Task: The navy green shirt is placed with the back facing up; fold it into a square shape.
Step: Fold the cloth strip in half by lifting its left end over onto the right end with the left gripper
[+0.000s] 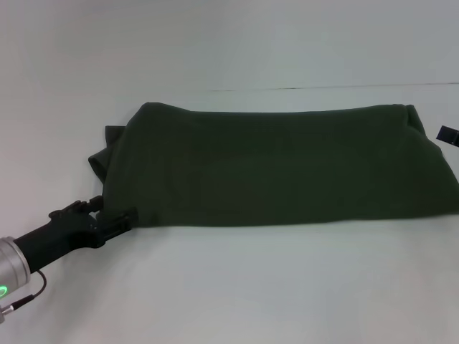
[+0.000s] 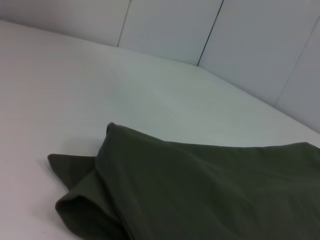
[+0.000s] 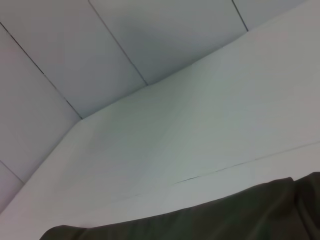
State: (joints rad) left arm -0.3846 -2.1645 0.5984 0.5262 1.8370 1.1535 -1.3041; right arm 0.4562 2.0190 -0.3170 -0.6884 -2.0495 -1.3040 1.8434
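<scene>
The navy green shirt (image 1: pixel 287 168) lies on the white table as a long folded band, plain side up, running from left of centre to the right edge. A sleeve (image 1: pixel 104 154) sticks out at its left end. My left gripper (image 1: pixel 123 221) is low at the shirt's near left corner, its tip touching the cloth edge. In the left wrist view the shirt (image 2: pixel 200 190) and its folded sleeve (image 2: pixel 80 200) fill the lower part. Only a small dark piece of my right gripper (image 1: pixel 447 134) shows, beside the shirt's far right end. The right wrist view catches the shirt's edge (image 3: pixel 225 217).
The white table (image 1: pixel 251 287) stretches in front of the shirt and behind it up to a seam line (image 1: pixel 323 88). White wall panels (image 2: pixel 175 25) stand behind the table.
</scene>
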